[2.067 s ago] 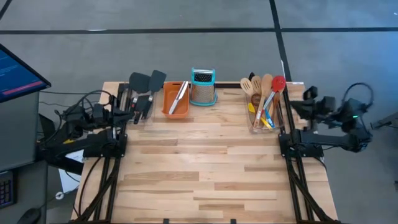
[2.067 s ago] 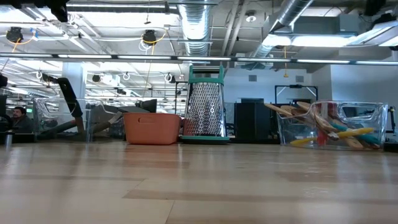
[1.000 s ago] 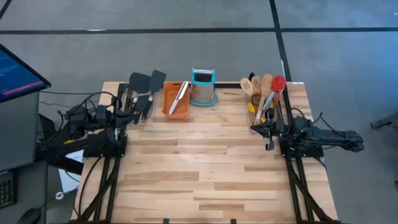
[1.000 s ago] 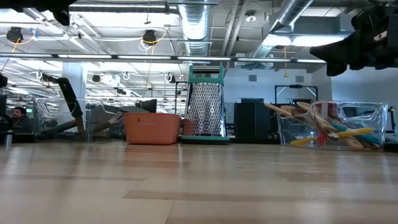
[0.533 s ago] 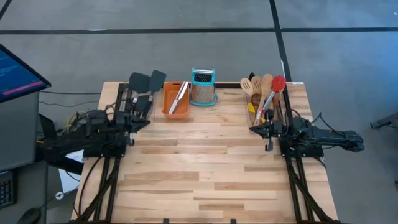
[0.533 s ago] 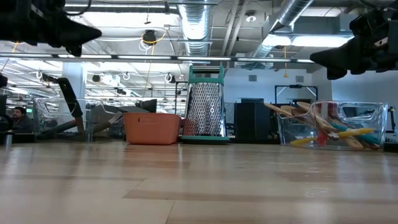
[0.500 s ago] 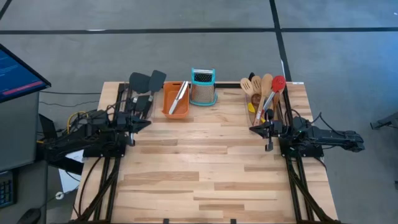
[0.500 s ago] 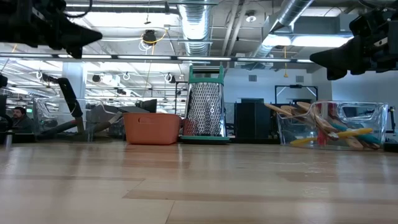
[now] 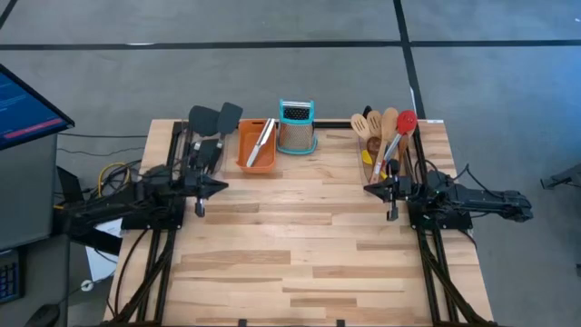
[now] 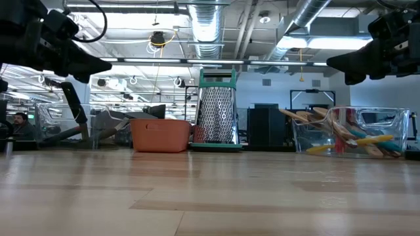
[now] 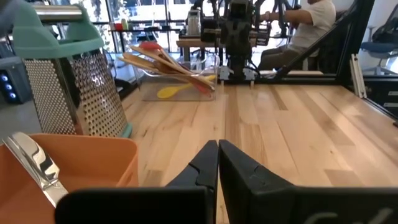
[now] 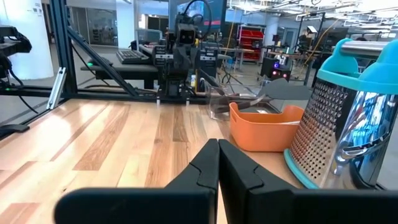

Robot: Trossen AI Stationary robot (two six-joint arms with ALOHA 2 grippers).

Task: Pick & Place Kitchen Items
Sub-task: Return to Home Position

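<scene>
"Two dark robot arms at a pale wooden-plank table [image 9: 300,254]. Are they holding anything?"

"No. The left gripper [image 9: 221,185] hangs over the table's left side and the right gripper [image 9: 369,188] over its right side. Their tips point at each other, well apart. Each wrist view shows that arm's two dark fingers pressed together with nothing between them (a parked pose, I judge, fitting a return to rest)."

"Where are the utensils?"

"Sorted along the far edge. The clear plastic bin on the right [image 10: 399,121] holds light-brown wooden spoons and slotted spatulas [image 9: 388,118], a round red spoon [image 9: 406,120] and yellow and blue handles. Their heads lean out past the rim because they are longer than the bin. The clear bin on the left [image 10: 105,121] holds the black flat turners [image 9: 216,117]. Between the bins, an orange rectangular plastic tray [image 9: 243,154] carries a steel-handled tool [image 9: 261,141], just beside a steel box grater with a teal top [image 9: 296,132]."

"Anything loose on the planks?"

"I see no utensil lying there, so the sorting looks about done. The arms sit pulled back, likely to keep out of the bins' way."
</scene>
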